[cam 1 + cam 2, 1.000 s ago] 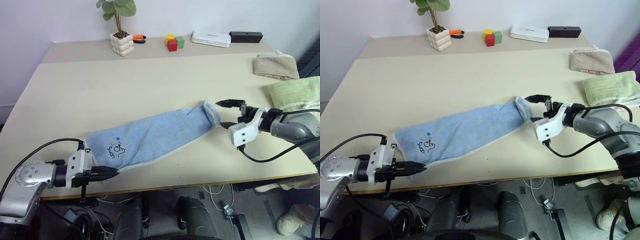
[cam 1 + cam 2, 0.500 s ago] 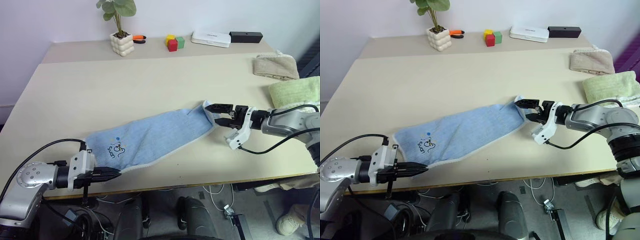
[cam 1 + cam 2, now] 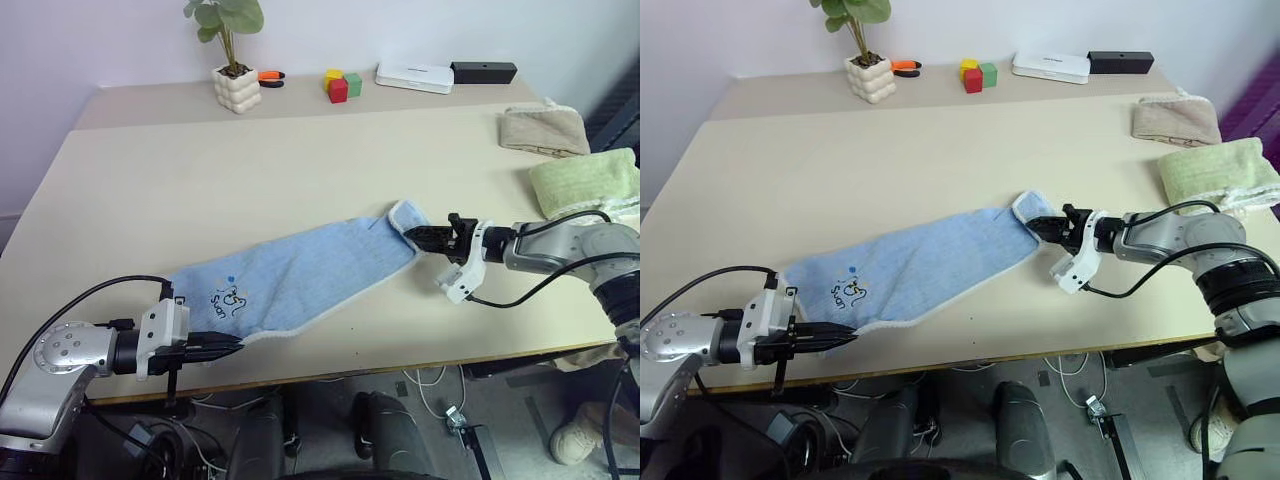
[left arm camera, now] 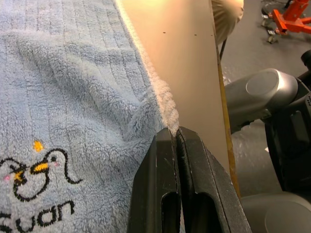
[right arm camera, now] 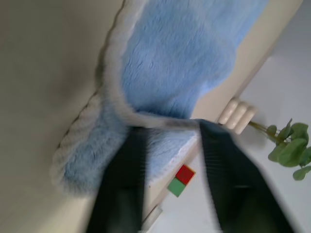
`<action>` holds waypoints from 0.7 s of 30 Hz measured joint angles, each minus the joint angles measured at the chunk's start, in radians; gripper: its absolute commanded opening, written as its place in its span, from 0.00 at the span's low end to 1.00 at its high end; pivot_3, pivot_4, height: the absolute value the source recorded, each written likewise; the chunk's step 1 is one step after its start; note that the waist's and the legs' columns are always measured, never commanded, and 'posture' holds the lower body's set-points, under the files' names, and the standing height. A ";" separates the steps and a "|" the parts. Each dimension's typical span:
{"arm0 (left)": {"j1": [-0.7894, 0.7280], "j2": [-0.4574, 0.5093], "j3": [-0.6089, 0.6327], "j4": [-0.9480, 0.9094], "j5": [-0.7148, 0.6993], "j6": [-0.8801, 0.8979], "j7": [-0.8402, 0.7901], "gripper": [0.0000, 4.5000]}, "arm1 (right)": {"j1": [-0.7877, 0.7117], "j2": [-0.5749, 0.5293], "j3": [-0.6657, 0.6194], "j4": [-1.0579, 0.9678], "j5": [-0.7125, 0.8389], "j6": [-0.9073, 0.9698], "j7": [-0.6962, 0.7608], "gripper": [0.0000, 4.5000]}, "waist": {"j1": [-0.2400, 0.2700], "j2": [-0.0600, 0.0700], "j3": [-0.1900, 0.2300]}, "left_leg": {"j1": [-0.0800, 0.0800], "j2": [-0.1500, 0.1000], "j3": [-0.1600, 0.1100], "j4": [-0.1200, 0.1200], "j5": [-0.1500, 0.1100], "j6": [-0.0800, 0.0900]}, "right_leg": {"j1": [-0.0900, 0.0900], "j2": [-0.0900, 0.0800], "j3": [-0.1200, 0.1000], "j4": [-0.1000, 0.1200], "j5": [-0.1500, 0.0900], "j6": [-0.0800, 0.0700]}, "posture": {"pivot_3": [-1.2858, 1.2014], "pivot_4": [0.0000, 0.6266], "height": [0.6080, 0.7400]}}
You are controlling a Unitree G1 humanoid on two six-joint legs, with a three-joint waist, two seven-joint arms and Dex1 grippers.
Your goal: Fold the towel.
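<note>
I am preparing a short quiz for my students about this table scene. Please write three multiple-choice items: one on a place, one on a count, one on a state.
1. Where does the potted plant stand?
A. At the table's far edge, beside an orange tool
B. On the green folded towel
C. Next to the left hand

2. How many folded towels lie on the right side of the table?
A. One
B. Two
C. Four

3. What is the state of the left hand?
A. Wide open above the table
B. Shut on the trimmed edge of the blue towel
C. Shut on the plant's pot

Answers:
1 A: the pot stands at the back, with the orange tool just beside it.
2 B: one beige towel and one green towel.
3 B: the left wrist view shows the fingers together, pinching the pale trim.
</note>
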 measured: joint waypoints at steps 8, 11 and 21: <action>0.017 -0.001 0.000 0.000 0.000 -0.003 0.000 0.00 | -0.004 0.002 0.000 0.018 0.041 0.007 0.049 0.02 | 0.000 0.000 0.000 | 0.000 0.000 0.000 0.000 0.000 0.000 | 0.000 0.000 0.000 0.000 0.000 0.000 | 0.52 0.24 1.00; 0.018 -0.001 0.000 0.000 0.000 -0.005 0.000 0.00 | -0.004 0.003 -0.004 0.043 0.153 -0.004 0.139 0.27 | 0.001 0.000 0.000 | 0.000 0.000 0.000 0.000 0.000 0.000 | 0.001 0.000 0.000 0.000 0.001 0.002 | 0.52 0.24 1.00; 0.007 -0.001 0.000 0.000 0.000 -0.003 0.000 0.00 | -0.013 -0.093 -0.038 -0.084 0.111 -0.014 0.109 0.92 | 0.000 0.000 0.000 | 0.001 0.000 0.000 0.000 0.000 0.000 | 0.001 0.000 0.000 0.000 0.000 0.001 | 0.52 0.24 1.00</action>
